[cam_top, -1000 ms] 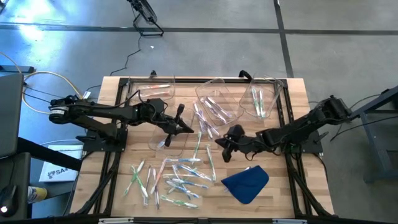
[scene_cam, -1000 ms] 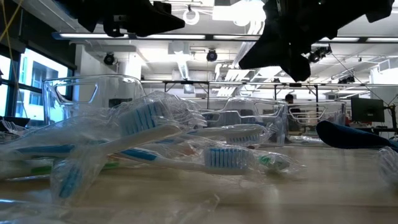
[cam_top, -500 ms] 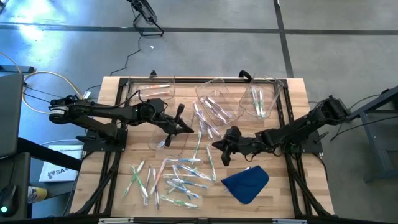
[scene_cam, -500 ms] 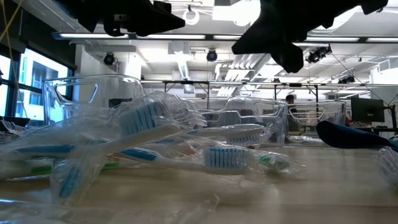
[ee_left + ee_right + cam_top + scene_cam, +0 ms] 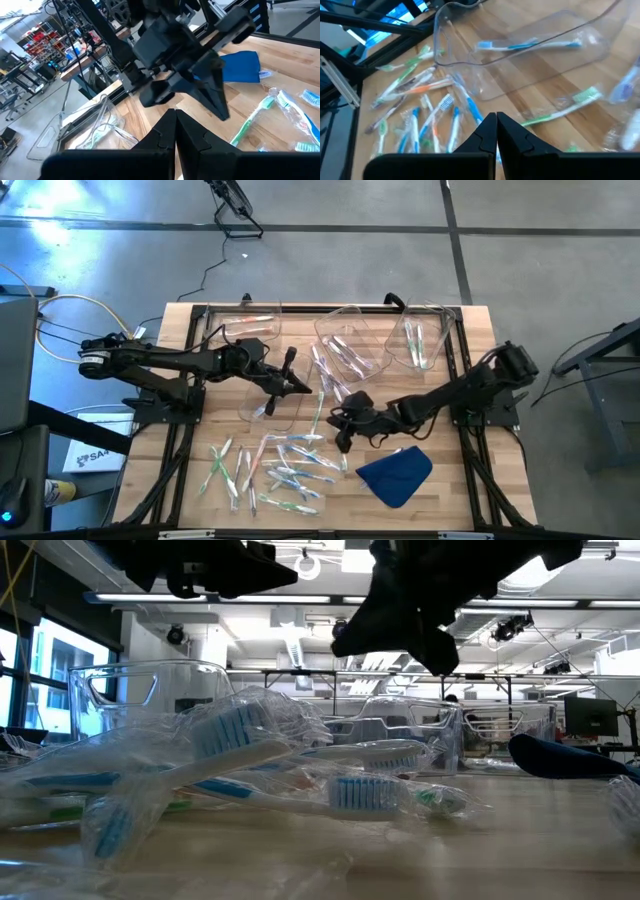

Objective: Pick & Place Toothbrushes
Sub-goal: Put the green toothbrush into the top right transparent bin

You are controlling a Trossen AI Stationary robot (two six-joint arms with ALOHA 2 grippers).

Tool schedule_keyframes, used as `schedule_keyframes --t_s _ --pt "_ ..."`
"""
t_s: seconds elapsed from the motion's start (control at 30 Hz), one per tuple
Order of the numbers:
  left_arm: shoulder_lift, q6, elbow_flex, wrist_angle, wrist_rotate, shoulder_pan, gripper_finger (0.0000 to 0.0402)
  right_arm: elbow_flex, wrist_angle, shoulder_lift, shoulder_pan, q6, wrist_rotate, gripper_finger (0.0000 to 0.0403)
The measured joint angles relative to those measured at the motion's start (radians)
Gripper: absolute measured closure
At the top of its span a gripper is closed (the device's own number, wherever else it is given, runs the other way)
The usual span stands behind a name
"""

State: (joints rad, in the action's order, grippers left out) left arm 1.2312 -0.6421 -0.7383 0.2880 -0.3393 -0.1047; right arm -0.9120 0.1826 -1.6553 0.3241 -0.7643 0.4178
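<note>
Right hand clenched and empty, poised over loose toothbrushes mid-tabletop

Right hand (image 5: 340,438): fingers pressed together, nothing between them, hovering above the scattered toothbrushes (image 5: 285,470) at the near middle of the tabletop (image 5: 460,490), judged to be lining up a pick. Left hand (image 5: 300,387): likewise clenched on nothing, waiting over a clear bin (image 5: 268,395) left of centre. One blue-handled brush (image 5: 527,45) lies inside that bin; others are already sorted into the far bins (image 5: 350,340), presumably by colour. A green brush (image 5: 560,111) lies just beside the bin. Blue cloth (image 5: 395,473) rests near the right hand. Brushes are in clear wrappers; no readable brand or writing.
</note>
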Motion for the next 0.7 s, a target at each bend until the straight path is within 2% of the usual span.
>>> schedule_keyframes --t_s 0.3,0.7 --pt "0.000 0.000 0.000 0.000 0.000 0.000 0.0401 -0.027 0.002 -0.016 -0.019 -0.006 0.001 0.0400" --pt "0.000 0.045 0.000 -0.026 -0.014 0.000 0.0401 -0.027 -0.094 -0.016 -0.063 -0.183 -0.017 0.0399"
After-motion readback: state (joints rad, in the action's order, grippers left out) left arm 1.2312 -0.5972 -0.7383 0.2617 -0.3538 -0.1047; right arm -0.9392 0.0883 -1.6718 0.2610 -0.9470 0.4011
